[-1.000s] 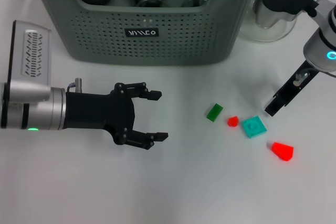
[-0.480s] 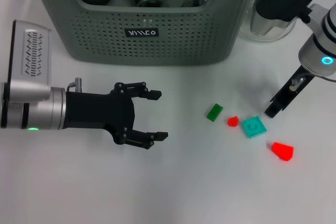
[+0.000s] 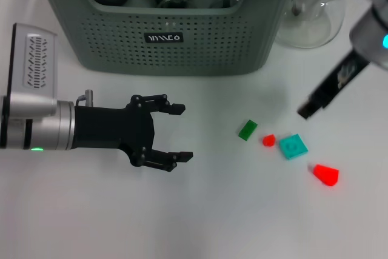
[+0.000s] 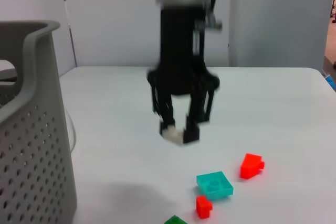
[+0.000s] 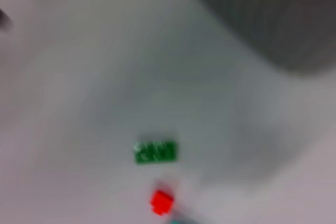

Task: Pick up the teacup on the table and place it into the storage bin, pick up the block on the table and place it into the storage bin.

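The grey-green storage bin [image 3: 163,59] stands at the back; its wall also shows in the left wrist view [image 4: 31,129]. A dark pot and glass pieces lie inside it. No teacup shows on the table. Several blocks lie at the right: green [image 3: 247,130], small red [image 3: 268,141], teal [image 3: 293,147] and larger red [image 3: 326,174]. My right gripper [image 3: 305,111] hangs above the table behind the blocks; in the left wrist view [image 4: 179,132] its fingers stand close together with a small white thing between them. My left gripper [image 3: 183,133] is open and empty, left of the blocks.
A clear glass teapot [image 3: 309,22] stands right of the bin, under my right arm. The right wrist view shows the green block [image 5: 155,152] and small red block [image 5: 161,201] below. White table lies in front of the blocks and my left arm.
My right gripper has risen and moved back and to the left, away from the teal block. All the blocks lie where they were. My left arm has not moved.
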Controlling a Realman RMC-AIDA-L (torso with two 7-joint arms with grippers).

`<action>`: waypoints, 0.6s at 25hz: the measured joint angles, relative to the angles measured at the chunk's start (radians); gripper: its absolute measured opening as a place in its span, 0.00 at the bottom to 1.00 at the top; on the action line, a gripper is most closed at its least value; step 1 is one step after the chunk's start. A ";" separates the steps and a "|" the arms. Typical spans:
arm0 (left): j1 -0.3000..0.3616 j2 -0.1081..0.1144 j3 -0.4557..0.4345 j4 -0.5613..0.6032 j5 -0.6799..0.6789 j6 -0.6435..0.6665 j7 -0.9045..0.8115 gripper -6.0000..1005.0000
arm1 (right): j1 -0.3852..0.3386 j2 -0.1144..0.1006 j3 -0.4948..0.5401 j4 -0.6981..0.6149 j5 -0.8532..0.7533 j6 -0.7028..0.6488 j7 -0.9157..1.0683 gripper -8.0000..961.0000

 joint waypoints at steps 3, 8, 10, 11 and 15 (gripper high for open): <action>0.003 0.000 -0.001 0.001 0.000 -0.001 0.000 0.89 | 0.005 -0.002 0.028 -0.177 0.080 -0.123 0.015 0.45; 0.003 0.000 -0.001 -0.001 0.000 -0.001 0.000 0.89 | 0.102 -0.004 0.145 -0.308 0.326 -0.232 0.025 0.45; 0.003 0.000 -0.001 -0.001 -0.001 -0.001 0.000 0.89 | 0.148 -0.006 0.195 -0.304 0.394 -0.223 0.025 0.45; 0.003 0.000 -0.001 -0.001 -0.002 -0.001 0.000 0.89 | 0.168 -0.009 0.216 -0.300 0.412 -0.203 0.025 0.45; -0.001 0.000 -0.001 -0.002 -0.004 -0.001 -0.009 0.89 | 0.246 -0.030 0.244 -0.211 0.358 -0.010 0.053 0.45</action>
